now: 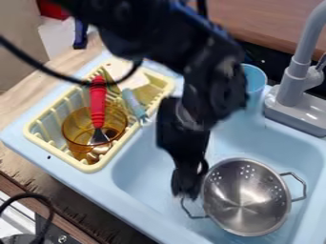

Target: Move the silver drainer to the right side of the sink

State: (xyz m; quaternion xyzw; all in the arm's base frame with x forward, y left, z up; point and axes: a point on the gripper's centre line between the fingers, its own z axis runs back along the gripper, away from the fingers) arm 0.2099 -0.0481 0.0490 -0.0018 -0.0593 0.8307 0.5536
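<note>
The arm (153,38) is black all over, from 12 o'clock down past the middle. It is made of fat, chunky blocks with round bumps where they join. A thin blue strip (223,31) runs along its edge at 1 o'clock. Small grey spots, a bit like screws, dot the big lump just under it, but they are too fuzzy to tell. A long black cable (38,66) comes in at 10 o'clock and bends up in a loop to the arm. A short, dark cable (202,7) pokes up near 12 o'clock. The gripper (188,185), between 5 and 6 o'clock, is black too, and it gets thinner low down.
</note>
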